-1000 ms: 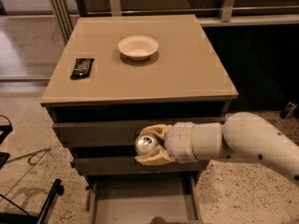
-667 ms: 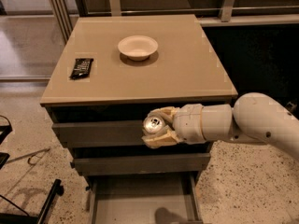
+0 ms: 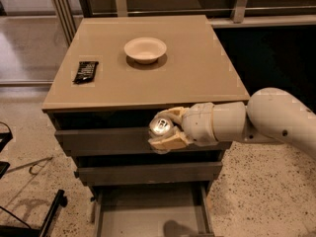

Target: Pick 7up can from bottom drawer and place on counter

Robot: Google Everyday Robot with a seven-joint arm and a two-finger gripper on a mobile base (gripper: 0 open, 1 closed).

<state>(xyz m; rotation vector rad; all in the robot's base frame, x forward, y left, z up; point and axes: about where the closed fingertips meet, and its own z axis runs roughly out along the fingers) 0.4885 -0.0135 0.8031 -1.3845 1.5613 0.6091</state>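
The single camera view looks down on a grey three-drawer cabinet. Its wide, glossy beige-tan counter (image 3: 197,73) carries a shallow cream-white round bowl (image 3: 145,49) near the back and a flat black rectangular packet (image 3: 85,71) towards the left edge, the two well apart.

The robot's thick white arm (image 3: 276,120) reaches in from the right, across the front of the cabinet. At its end, the cream-coloured two-finger gripper (image 3: 159,130) hangs just below the counter's front edge, in front of the uppermost scratched grey drawer (image 3: 98,141). Its jaws are closed on the small aluminium 7up can (image 3: 161,126), with one finger behind the can and the other in front of it. The can's silver top with its pull tab is turned up towards the camera. Its label is mostly hidden by the fingers.

The can is in the air, touching neither the counter nor any drawer. The middle grey drawer (image 3: 148,173) sits shut beneath it. The bottom drawer (image 3: 143,209), a shallow grey tray, is pulled out towards the camera. A dark shadow lies on its floor near the front. Speckled flooring (image 3: 256,191) surrounds the cabinet.
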